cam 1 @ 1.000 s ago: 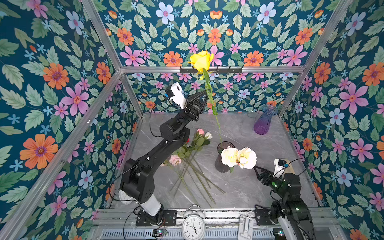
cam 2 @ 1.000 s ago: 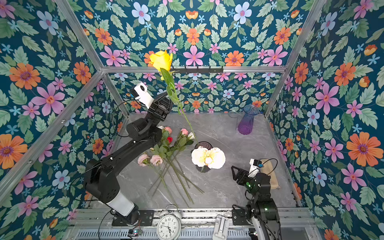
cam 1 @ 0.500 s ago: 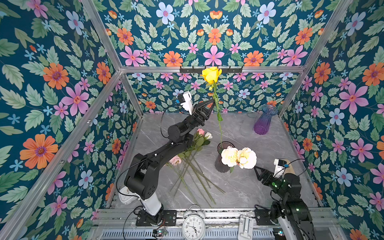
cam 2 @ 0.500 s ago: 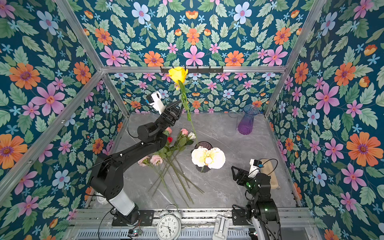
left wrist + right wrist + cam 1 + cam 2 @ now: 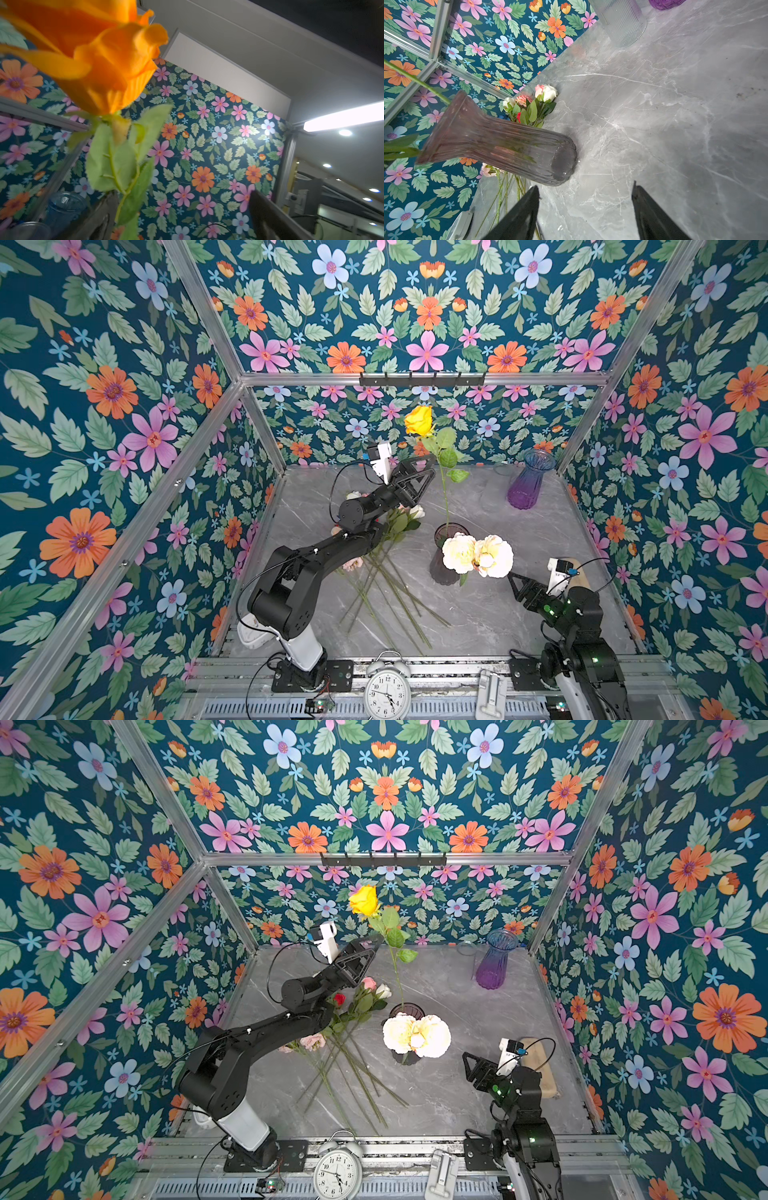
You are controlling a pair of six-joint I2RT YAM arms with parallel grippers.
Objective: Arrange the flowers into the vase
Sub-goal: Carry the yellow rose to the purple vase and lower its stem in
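In both top views the left gripper (image 5: pixel 430 470) is hanging wide open and holding nothing. The yellow rose (image 5: pixel 419 419) is standing just past its tips, with the stem running down into the dark vase (image 5: pixel 440 572) below and ahead. Two cream peonies (image 5: pixel 476 556) are leaning over the rim. The loose flowers (image 5: pixel 353 1019) are lying on the tabletop (image 5: pixel 436 1094) beneath that arm. They look light, wiry and soft-headed, so a pinch at mid-stem, clear of the leaves, seems best.

In the left wrist view the rose's leaves are sitting close beside one of the fingers (image 5: pixel 99 218); whether they are touching is unclear.

In the right wrist view the right gripper (image 5: pixel 585 207) is waiting open and empty, with the vase just ahead. The vase looks like glass, so probably fragile and easy to tip. Bare tabletop is lying beside this gripper, and a clear glass (image 5: pixel 620 20) is standing well beyond it.
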